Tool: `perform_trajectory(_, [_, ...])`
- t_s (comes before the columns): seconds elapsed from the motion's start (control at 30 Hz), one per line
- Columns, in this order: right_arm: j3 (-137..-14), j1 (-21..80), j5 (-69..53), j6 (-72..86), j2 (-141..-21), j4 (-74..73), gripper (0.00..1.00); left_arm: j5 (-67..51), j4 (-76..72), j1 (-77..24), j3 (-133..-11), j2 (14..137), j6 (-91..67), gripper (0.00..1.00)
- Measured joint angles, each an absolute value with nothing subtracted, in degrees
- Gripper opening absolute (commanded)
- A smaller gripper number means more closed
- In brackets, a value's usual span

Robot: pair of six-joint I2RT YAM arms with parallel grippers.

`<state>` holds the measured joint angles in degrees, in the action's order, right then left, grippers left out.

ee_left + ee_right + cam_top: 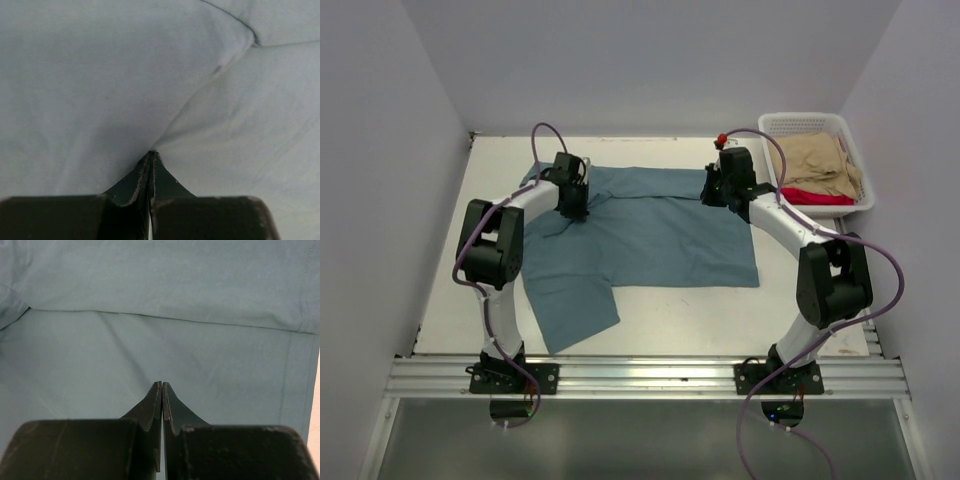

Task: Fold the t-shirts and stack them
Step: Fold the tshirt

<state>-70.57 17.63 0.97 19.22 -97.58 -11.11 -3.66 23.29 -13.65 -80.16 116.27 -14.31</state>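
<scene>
A teal-blue t-shirt (660, 235) lies spread on the white table (740, 320), with one part hanging toward the front left. My left gripper (582, 212) is at the shirt's back left. In the left wrist view it (151, 154) is shut, and the cloth (100, 75) puckers into its tips. My right gripper (710, 192) is at the shirt's back right edge. In the right wrist view it (161, 385) is shut on nothing above the shirt (150, 340), with a faint crease running toward its tips and the hem at the right.
A white basket (800, 118) stands at the back right of the table and holds tan clothing (815, 160) and a red garment (815, 197). White walls close in the table on the left, back and right. A metal rail (640, 375) runs along the front.
</scene>
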Motion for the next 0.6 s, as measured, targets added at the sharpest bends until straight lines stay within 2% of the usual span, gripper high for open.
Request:
perform_trajectory(0.4, [-70.5,17.63,0.95,19.22,-99.0,-11.64,0.0,1.45,23.59,-13.65,-81.93,116.25,-14.37,0.0])
perform_trajectory(0.6, [-71.24,17.85,2.37,20.14,-104.51,-15.27,0.0,1.52,23.38,-13.63,-82.3,116.25,-14.44,0.0])
